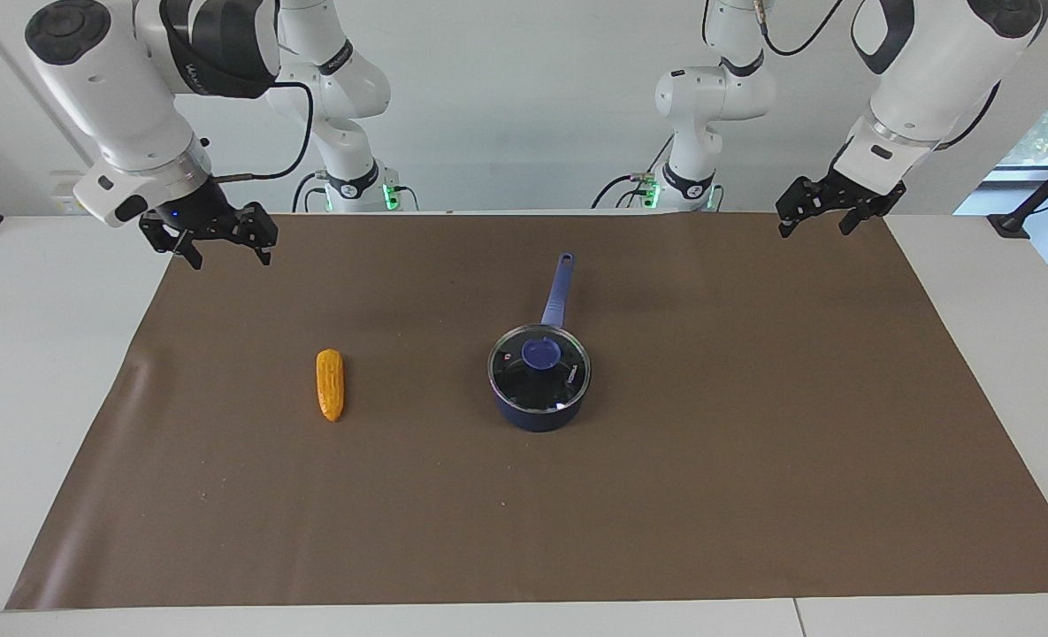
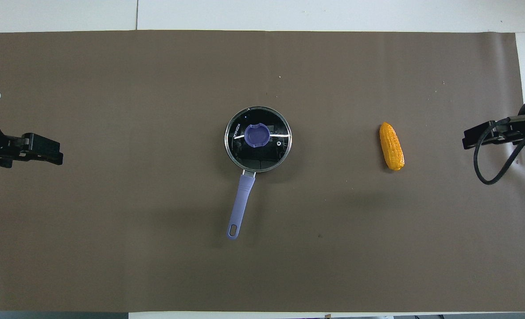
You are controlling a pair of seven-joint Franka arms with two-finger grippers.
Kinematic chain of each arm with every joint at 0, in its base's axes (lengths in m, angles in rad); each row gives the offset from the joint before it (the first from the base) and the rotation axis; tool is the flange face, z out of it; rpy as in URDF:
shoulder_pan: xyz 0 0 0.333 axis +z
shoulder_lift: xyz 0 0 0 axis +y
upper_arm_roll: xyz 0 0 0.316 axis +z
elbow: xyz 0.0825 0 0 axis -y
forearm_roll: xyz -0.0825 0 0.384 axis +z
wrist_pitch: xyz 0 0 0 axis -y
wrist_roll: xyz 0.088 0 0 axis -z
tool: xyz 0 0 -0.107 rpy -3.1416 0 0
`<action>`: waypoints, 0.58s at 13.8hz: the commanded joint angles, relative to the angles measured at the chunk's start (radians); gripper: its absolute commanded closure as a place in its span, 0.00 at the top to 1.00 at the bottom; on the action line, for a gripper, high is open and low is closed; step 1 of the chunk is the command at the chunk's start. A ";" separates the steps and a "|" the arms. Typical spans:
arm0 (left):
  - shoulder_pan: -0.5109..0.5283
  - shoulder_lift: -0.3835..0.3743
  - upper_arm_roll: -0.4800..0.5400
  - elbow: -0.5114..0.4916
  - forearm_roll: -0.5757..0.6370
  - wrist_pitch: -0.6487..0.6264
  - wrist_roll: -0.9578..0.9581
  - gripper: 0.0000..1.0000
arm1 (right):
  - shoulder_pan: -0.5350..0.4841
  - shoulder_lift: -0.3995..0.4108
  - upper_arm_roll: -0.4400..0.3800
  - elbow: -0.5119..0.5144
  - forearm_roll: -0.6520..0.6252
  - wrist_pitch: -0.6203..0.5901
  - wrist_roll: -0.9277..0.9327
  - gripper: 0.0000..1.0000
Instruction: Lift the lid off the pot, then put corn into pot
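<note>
The pot (image 1: pixel 537 416) stands in the middle of the brown mat, its long blue-purple handle (image 1: pixel 557 287) pointing toward the robots. The glass lid (image 1: pixel 568 379) with its blue-purple knob (image 1: pixel 541 352) sits on the pot; it also shows in the overhead view (image 2: pixel 274 153). The corn (image 1: pixel 330 384) lies flat on the mat beside the pot, toward the right arm's end, and shows in the overhead view too (image 2: pixel 391 146). My right gripper (image 1: pixel 227 252) hangs open and empty over the mat's edge at its own end. My left gripper (image 1: pixel 817 226) hangs open and empty over the mat's edge at its end.
The brown mat (image 1: pixel 753 460) covers most of the white table (image 1: pixel 46 372). Both arm bases stand at the table's edge nearest the robots. Nothing else lies on the mat.
</note>
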 commanded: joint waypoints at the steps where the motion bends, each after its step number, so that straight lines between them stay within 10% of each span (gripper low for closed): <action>1: -0.007 -0.005 0.004 0.001 -0.011 -0.006 -0.014 1.00 | -0.008 -0.016 0.002 -0.017 0.019 0.022 -0.022 1.00; 8: -0.004 -0.010 0.004 -0.002 -0.011 -0.006 -0.012 1.00 | -0.008 -0.016 0.002 -0.016 0.019 0.026 -0.017 1.00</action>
